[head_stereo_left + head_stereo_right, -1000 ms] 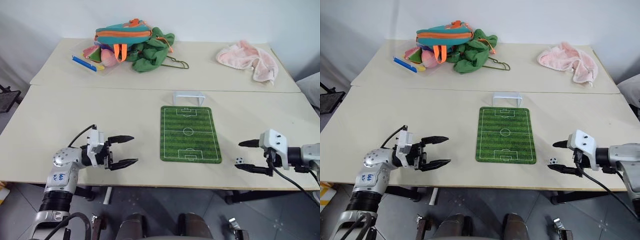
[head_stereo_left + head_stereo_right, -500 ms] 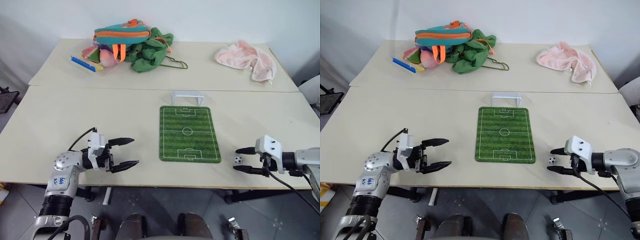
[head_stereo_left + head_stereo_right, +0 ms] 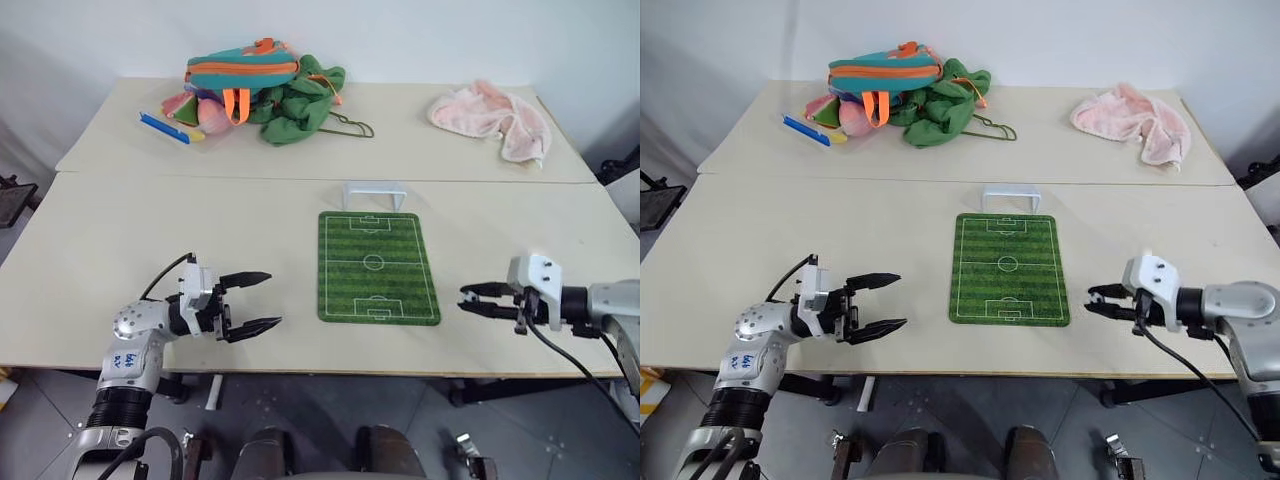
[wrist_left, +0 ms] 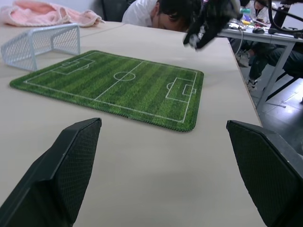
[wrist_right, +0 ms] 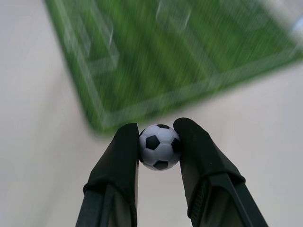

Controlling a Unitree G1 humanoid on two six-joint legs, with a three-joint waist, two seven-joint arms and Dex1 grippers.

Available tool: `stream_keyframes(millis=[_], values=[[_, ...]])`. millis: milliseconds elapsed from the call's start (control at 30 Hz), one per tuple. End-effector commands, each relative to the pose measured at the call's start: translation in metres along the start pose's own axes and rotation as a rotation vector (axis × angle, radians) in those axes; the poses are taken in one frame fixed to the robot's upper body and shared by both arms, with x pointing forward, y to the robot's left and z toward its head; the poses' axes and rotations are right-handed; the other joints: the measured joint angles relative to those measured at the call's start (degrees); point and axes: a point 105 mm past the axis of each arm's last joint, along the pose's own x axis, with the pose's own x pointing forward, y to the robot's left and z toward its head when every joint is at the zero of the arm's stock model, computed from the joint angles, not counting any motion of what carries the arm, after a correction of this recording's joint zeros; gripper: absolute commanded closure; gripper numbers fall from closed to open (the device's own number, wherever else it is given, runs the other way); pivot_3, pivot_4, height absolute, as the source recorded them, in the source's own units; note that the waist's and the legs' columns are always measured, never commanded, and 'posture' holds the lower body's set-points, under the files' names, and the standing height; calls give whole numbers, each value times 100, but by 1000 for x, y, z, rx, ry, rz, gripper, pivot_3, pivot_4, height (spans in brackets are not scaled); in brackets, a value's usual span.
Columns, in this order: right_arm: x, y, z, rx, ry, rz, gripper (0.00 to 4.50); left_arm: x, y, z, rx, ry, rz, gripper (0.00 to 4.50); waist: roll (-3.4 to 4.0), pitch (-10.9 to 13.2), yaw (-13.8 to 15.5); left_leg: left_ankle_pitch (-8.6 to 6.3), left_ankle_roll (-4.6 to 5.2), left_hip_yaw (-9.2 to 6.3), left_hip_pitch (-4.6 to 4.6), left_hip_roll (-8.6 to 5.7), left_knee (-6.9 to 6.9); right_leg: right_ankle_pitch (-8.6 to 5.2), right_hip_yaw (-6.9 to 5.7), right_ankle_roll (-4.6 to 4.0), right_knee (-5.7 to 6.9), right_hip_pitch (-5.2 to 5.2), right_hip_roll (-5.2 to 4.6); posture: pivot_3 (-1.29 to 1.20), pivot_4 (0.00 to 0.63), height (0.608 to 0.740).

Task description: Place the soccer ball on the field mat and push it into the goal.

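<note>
Lying bare on the table (image 3: 200, 215), the field mat (image 3: 378, 266) is waiting below the goal (image 3: 375, 194). Beside its right edge, the right pincer (image 3: 464, 298) is pinching the soccer ball (image 5: 159, 146) by its tips alone; any jolt risks squirting it off the table's edge. The left pincer (image 3: 268, 298) is idling, spread wide.

The field mat (image 3: 378, 267) lies flat at the middle of the near desk (image 3: 150, 240), and the goal (image 3: 374, 195) stands just behind its far end. Right of the mat, the right gripper (image 3: 472, 300) hangs above the desk, the soccer ball (image 5: 159, 146) between its jaws. Left of the mat, well apart, sits the left gripper (image 3: 258, 300). On the far desk, a backpack (image 3: 240, 72) rests on clothes (image 3: 300, 100) at the left, a towel (image 3: 493, 118) at the right.
</note>
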Motion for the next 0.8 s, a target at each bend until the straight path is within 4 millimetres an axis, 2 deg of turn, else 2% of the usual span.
stream_keyframes(millis=[33, 133, 200, 267, 333, 467, 800], values=[[14, 9, 33, -32, -72, 64, 3636, -8, 3, 6, 33, -30, 9, 0, 0, 0, 15, 0, 0, -1, 0, 0, 0, 0, -1, 0, 0, 0, 0, 0, 150, 740], [40, 23, 49, -79, -108, 164, 3636, -10, 3, 5, 40, -38, 2, 0, -6, 0, 19, -2, 1, -6, -5, -2, 4, 0, -7, 0, -2, 2, -1, 0, 150, 740], [55, 28, 51, -94, -108, 211, 3636, -9, 3, 5, 49, -42, -1, 0, -6, 0, 29, -2, 2, -7, -8, -6, 6, 0, -8, 0, -1, 2, -4, 0, 150, 740], [79, 34, 50, -76, -107, 285, 3636, -6, 3, 9, 79, -72, -5, 0, -6, 0, 16, -3, 3, -11, -13, -7, 9, 0, -13, 0, -1, 0, -4, 0, 150, 740], [92, 38, 45, -81, -93, 336, 3636, -5, 1, 10, 94, -80, -10, 0, -6, 0, 3, -3, 3, -8, -13, -7, 13, 0, -13, 0, 0, 0, -4, 0, 150, 740], [100, 40, 30, -108, -52, 381, 3636, -6, -9, 10, 92, -78, -19, 0, -6, 0, 15, -4, 5, -12, -17, -9, 11, 0, -21, 0, 3, 0, -5, 0, 150, 740], [106, 41, 15, -106, -34, 420, 3636, -16, -21, 9, 76, -60, 16, 0, -5, 1, -11, -8, 8, -11, -13, -5, 14, 0, -19, 0, 3, 1, -6, 0, 150, 740]])
